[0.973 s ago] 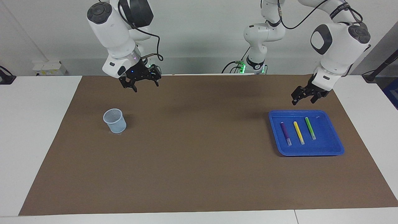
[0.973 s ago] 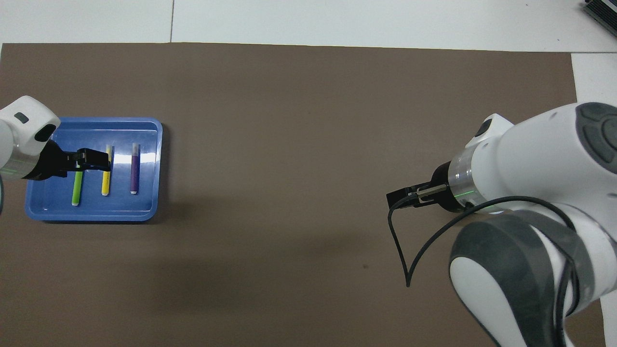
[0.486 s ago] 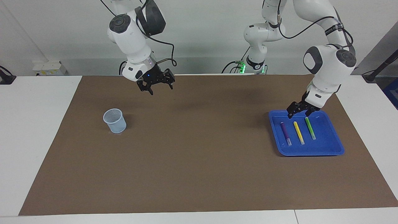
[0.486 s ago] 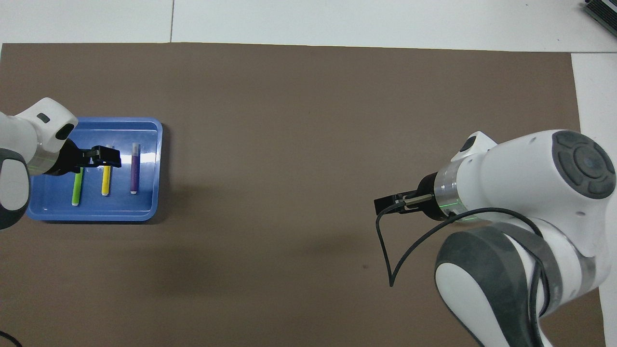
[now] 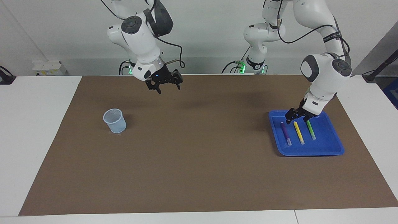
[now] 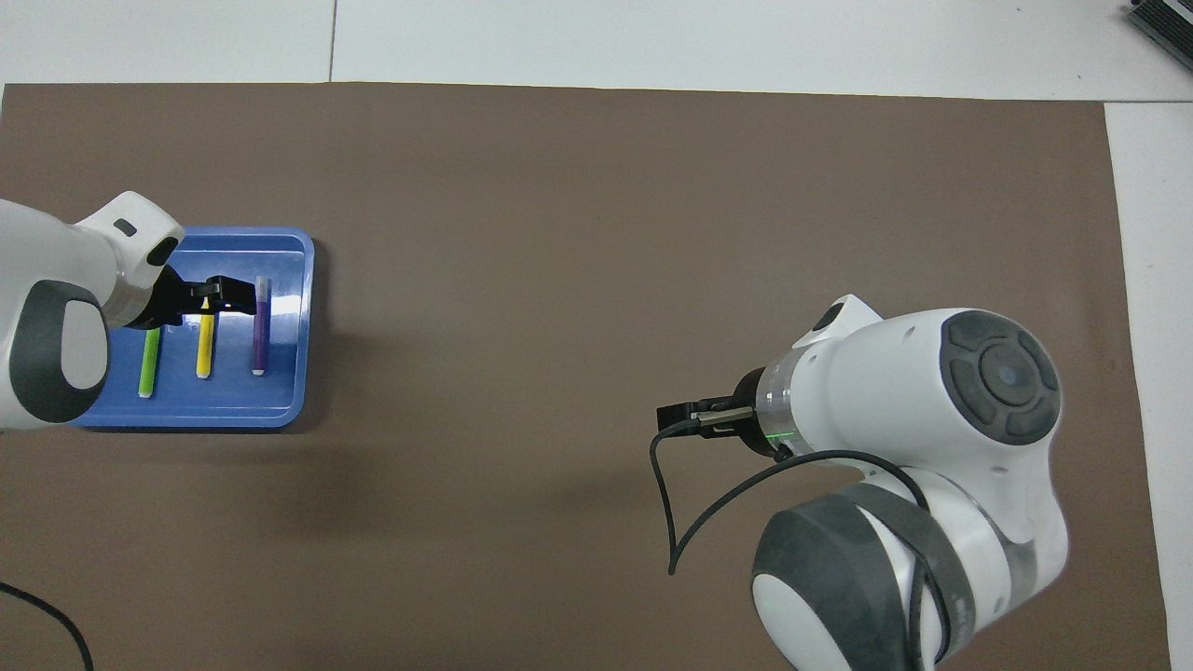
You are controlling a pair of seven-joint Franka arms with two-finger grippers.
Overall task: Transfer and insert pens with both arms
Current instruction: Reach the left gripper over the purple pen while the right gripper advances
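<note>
Three pens lie side by side in a blue tray (image 5: 311,153) at the left arm's end of the table: purple (image 5: 286,133), yellow (image 5: 298,132) and green (image 5: 310,129), pale caps pointing away from the robots. My left gripper (image 5: 297,119) hangs open just above the tray, over the pens, holding nothing. From overhead the left gripper (image 6: 228,296) covers the yellow pen's (image 6: 203,349) upper end, beside the purple pen (image 6: 260,331) and green pen (image 6: 147,362). My right gripper (image 5: 169,89) is open and empty, high over the brown mat.
A pale blue mesh cup (image 5: 114,120) stands upright on the brown mat (image 5: 199,161) toward the right arm's end; the right arm hides it from overhead. White table borders the mat. The right gripper (image 6: 676,415) trails a black cable loop (image 6: 666,503).
The left gripper has dropped from high above the tray to low over the pens. The right gripper has swung toward the table's middle, away from the cup. Both stayed open.
</note>
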